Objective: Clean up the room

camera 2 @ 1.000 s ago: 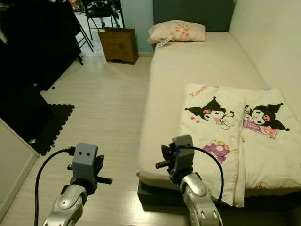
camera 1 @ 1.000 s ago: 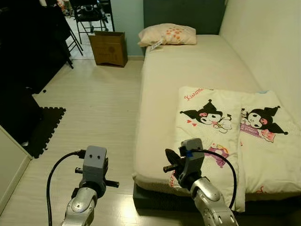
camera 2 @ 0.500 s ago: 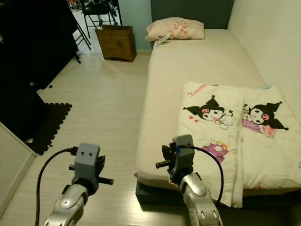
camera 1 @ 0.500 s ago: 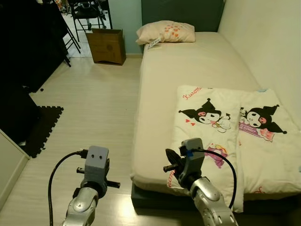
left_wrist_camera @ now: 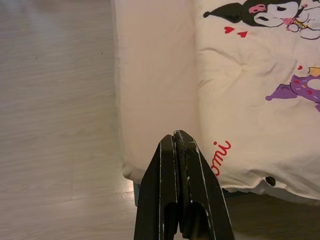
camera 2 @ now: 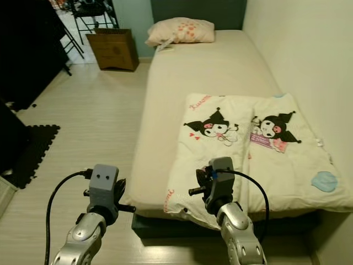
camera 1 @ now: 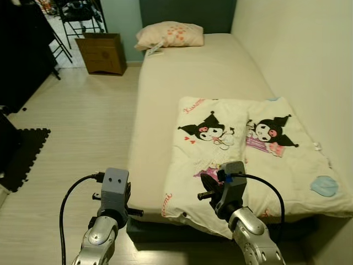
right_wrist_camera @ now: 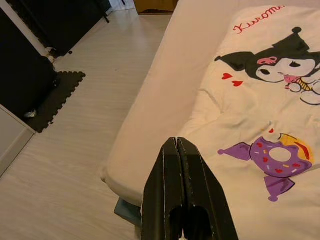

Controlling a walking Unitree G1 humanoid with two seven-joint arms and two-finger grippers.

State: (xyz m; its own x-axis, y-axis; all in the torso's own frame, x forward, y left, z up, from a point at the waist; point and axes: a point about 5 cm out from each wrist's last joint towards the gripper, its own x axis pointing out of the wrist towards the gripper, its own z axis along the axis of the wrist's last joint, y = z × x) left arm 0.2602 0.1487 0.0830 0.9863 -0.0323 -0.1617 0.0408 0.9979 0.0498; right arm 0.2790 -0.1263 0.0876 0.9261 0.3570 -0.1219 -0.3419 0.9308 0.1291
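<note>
we're at the foot of the bed (camera 1: 182,77). the folded cartoon blanket (camera 1: 242,149) lies across its near end, corner hanging over the edge, likely what needs tidying. left tool (left_wrist_camera: 176,150) hangs over the bed's edge, fingers pressed together, holding nothing. right tool (right_wrist_camera: 176,155), also together and empty, hovers over the blanket's near corner, not yet placed for a grab.

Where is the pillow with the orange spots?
The pillow lies at the far head end of the bed, against the dark headboard, with the cardboard box on the floor to its left.
</note>
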